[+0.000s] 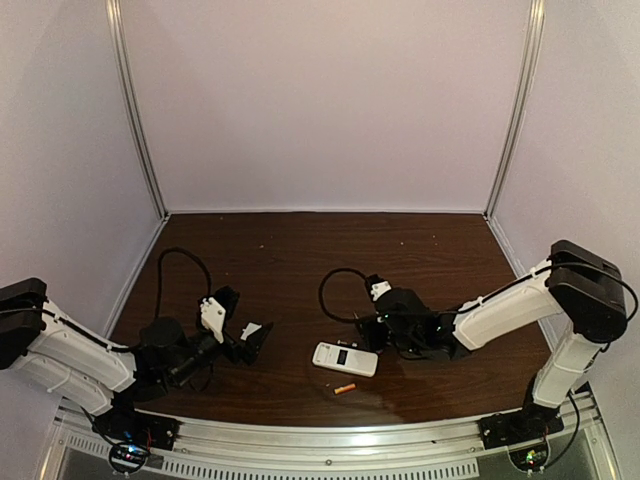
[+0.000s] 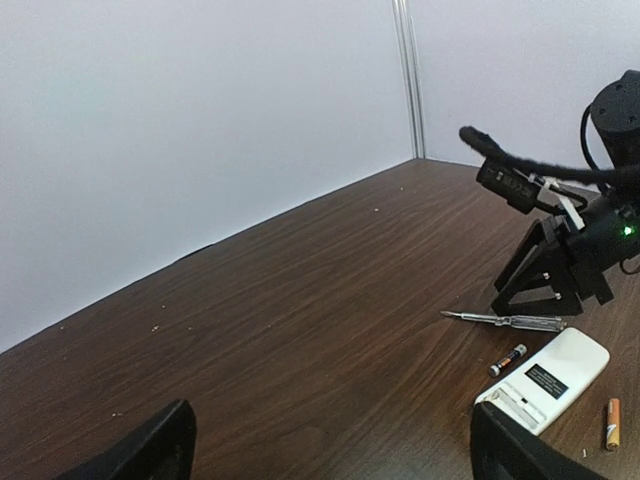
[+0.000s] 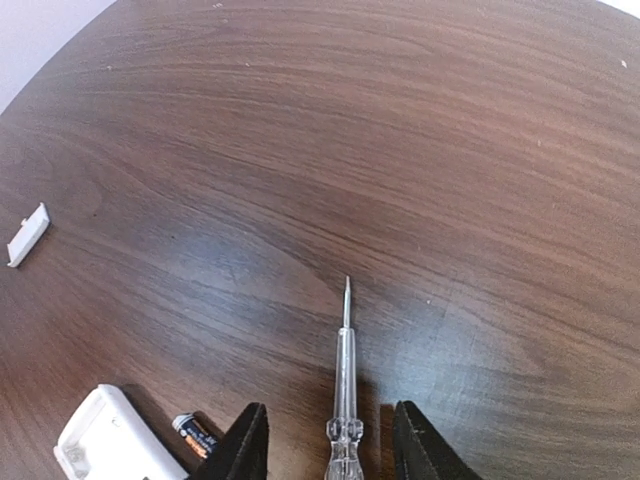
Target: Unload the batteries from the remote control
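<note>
The white remote control [image 1: 345,358] lies flat near the table's front; it also shows in the left wrist view [image 2: 552,377] and at the right wrist view's bottom left [image 3: 108,443]. The orange battery [image 1: 344,388] lies loose in front of it [image 2: 612,423]. The mostly black battery [image 2: 507,360] lies beside the remote's far side [image 3: 196,436]. My right gripper [image 3: 330,452] is open, low over the table, its fingers either side of a clear screwdriver [image 3: 344,385]. My left gripper [image 2: 330,462] is open and empty, left of the remote.
The clear screwdriver [image 2: 510,321] lies on the wood next to the right gripper [image 1: 370,322]. A small white cover piece [image 3: 27,235] lies on the table by the left gripper [image 1: 243,322]. White walls enclose the table on three sides.
</note>
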{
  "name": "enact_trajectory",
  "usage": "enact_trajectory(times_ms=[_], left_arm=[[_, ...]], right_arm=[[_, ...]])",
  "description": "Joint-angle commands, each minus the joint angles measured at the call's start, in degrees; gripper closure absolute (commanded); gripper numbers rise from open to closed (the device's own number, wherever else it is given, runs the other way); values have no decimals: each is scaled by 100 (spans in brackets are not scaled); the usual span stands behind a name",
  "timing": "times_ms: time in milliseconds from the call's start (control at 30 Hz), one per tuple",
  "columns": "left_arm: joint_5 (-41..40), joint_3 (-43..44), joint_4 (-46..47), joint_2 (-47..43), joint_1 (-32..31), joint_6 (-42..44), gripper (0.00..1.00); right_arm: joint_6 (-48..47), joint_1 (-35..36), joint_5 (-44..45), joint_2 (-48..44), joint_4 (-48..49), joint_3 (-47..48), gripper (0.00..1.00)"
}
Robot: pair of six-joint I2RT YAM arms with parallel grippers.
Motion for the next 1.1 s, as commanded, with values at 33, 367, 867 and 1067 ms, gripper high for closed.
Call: enact_trajectory(times_ms=[33,367,867,1067], left_arm=[[-53,-76,175,-116,36,-79,3],[-110,-98,190,-156,32,-83,3],[-1294,338,-1046,-639,37,-858,3],[-2573,1083,-3323,-1722,32,-1563,3]], right_arm=[[-142,30,142,-693,-484,229,50],[-501,5,750,-1833,-1228,294,7],[-893,-365,1842,-3233,-1949,392,0],[-985,-615,1900,-3409,-2362,706,0]])
